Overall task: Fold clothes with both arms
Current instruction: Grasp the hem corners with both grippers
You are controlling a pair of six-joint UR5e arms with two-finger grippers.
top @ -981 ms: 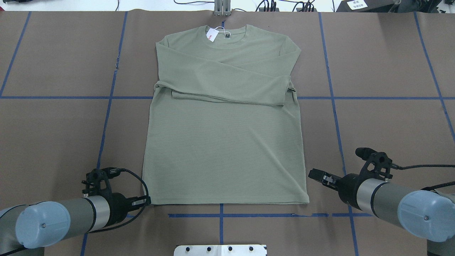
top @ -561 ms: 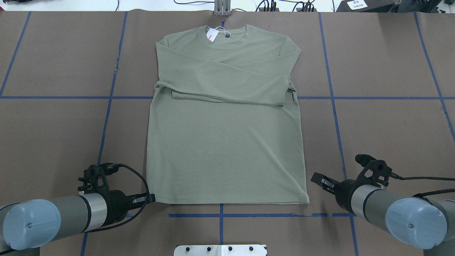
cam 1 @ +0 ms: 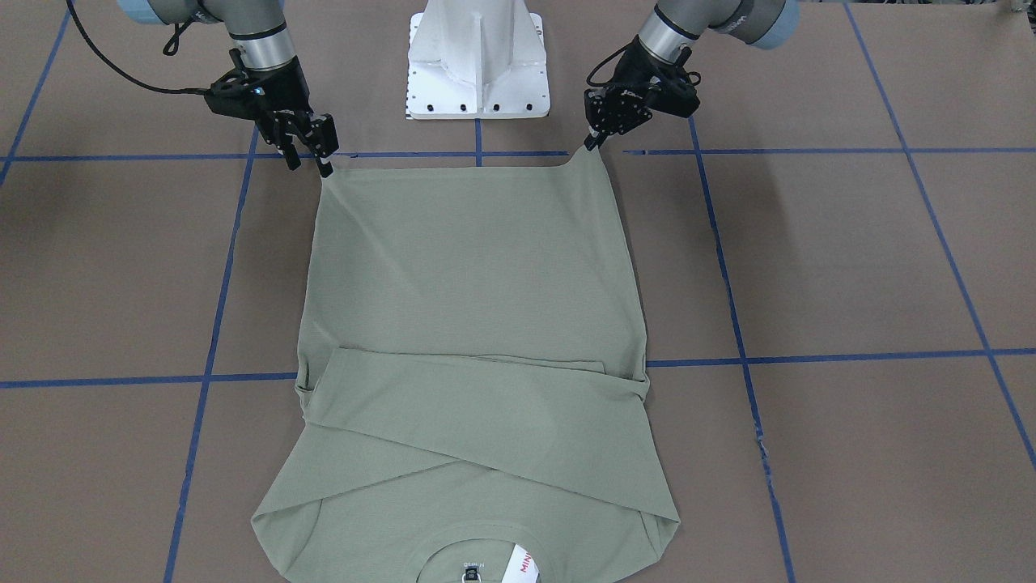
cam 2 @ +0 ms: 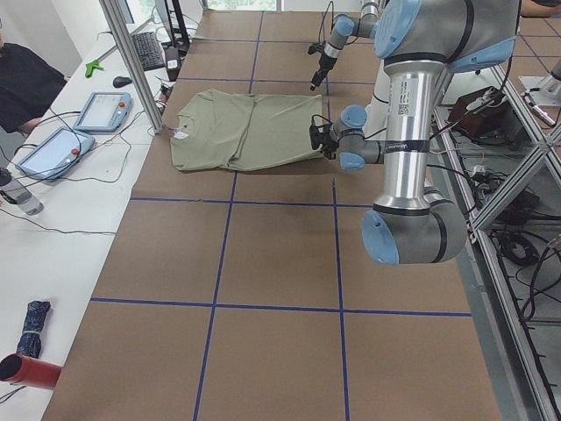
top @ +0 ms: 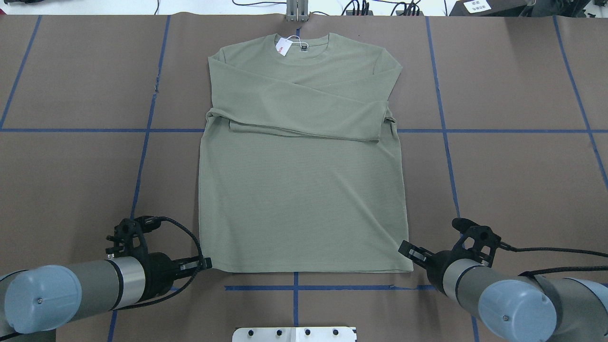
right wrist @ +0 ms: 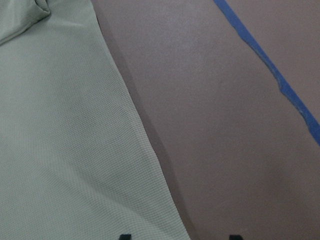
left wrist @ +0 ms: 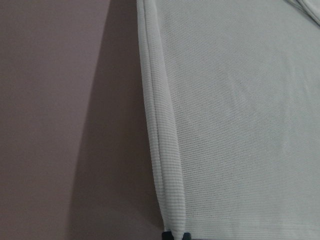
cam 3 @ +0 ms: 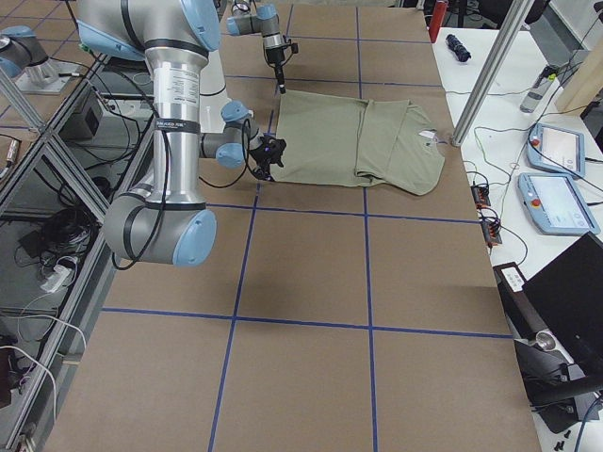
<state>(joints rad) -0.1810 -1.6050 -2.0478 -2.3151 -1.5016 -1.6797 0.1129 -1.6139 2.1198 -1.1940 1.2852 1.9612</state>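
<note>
The sage-green shirt (top: 304, 190) lies flat on the brown table, collar far from me, both sleeves folded across the chest. Its white hang tag (top: 284, 46) sits at the neck. My left gripper (top: 205, 263) is shut on the hem's near left corner, which the front view shows slightly lifted at the gripper (cam 1: 591, 146). The left wrist view shows the hem edge (left wrist: 165, 165) running into the closed tips. My right gripper (top: 406, 249) is open at the near right hem corner; in the right wrist view the shirt's edge (right wrist: 150, 165) runs between the spread tips.
The white pedestal base (cam 1: 477, 65) stands just on my side of the hem. Blue tape lines (top: 294, 288) grid the table. A metal bracket (top: 297, 12) and cables sit at the far edge. A white side table with tablets (cam 3: 556, 179) lies beyond the collar.
My right gripper has moved left and nearer to me, up to the hem's right corner. My left gripper has shifted a little right, drawing the shirt's left edge inward.
</note>
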